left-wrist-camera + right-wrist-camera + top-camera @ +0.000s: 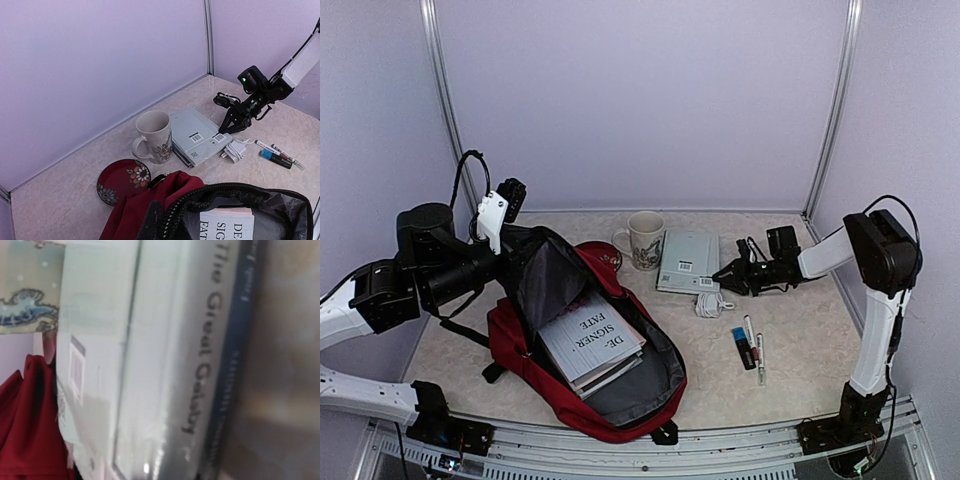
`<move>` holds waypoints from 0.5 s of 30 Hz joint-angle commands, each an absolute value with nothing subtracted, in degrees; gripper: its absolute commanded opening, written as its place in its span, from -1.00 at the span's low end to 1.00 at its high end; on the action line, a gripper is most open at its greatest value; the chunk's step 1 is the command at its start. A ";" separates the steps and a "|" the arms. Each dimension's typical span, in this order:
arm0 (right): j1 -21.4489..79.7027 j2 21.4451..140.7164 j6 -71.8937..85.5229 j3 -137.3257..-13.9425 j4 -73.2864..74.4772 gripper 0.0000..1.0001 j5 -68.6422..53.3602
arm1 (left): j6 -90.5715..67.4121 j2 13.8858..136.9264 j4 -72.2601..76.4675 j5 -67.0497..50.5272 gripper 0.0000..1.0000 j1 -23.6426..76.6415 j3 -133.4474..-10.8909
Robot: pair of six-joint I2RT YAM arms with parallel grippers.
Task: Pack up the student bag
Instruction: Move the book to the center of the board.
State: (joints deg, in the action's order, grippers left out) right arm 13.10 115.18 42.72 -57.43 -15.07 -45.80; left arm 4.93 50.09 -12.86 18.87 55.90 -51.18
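The student bag lies unzipped on the bench. Its long axis runs on a diagonal, from the raised top end at the left end effector down to the base, which points away from that end effector toward the bench's near edge. The left end effector is clamped on the bag's upper rim and holds the grey-lined flap upright, so the whole bag stretches out just below it with the mouth gaping upward. A stack of books lies inside, the top cover white with black lettering. The right end effector is well apart from the bag, with a pale grey book between the two. Its tips sit at that book's nearest corner, and whether they are apart or gripping the cover cannot be told. A mug and a red floral saucer stand on the book's far side from the right end effector. A white charger lies just beside its tips, with markers nearby.
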 commanded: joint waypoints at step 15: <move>-4.99 96.91 27.32 -46.44 -0.04 -0.73 -43.05 | 5.03 49.39 -9.39 19.11 -0.96 55.29 -50.45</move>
State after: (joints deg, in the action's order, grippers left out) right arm -2.35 100.29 34.24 -45.89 -6.55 -44.91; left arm 4.97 50.00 -12.43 18.87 55.88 -50.78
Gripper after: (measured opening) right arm 0.142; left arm 0.021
